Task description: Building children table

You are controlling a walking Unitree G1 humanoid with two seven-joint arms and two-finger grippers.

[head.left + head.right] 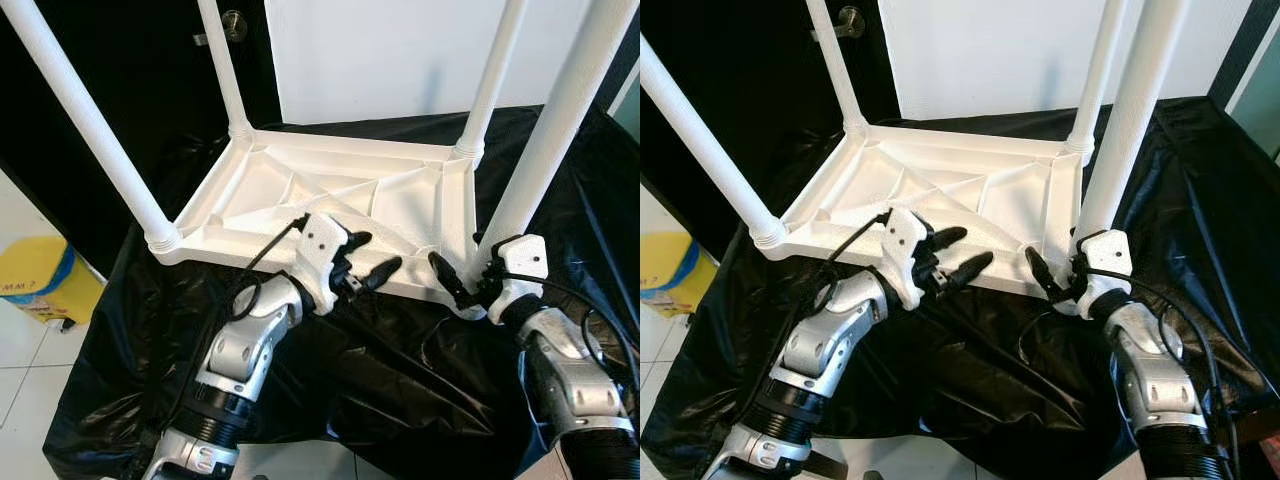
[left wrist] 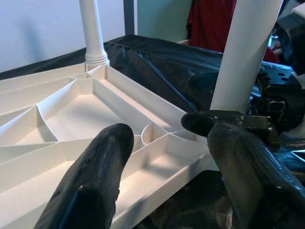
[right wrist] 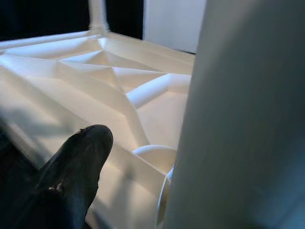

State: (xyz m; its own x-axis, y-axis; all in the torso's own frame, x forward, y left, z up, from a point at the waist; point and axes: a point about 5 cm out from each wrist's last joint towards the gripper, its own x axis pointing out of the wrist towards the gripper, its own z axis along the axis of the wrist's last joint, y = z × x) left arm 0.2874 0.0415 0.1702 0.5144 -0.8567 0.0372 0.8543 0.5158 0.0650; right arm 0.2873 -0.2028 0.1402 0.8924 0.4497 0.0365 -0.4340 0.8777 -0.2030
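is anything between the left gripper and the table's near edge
Nothing visible. The left gripper hangs open right at the near rim of the upturned table, with the white rim and ribs beneath. The right gripper sits at the near right leg.

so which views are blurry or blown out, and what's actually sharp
Left eye view: evenly lit, sharp on the upturned white table top and black sheet. Left wrist view: the near fingers are soft, ribs beyond crisp. Right wrist view: the leg is a close blur in shade, and the ribs behind glare white.
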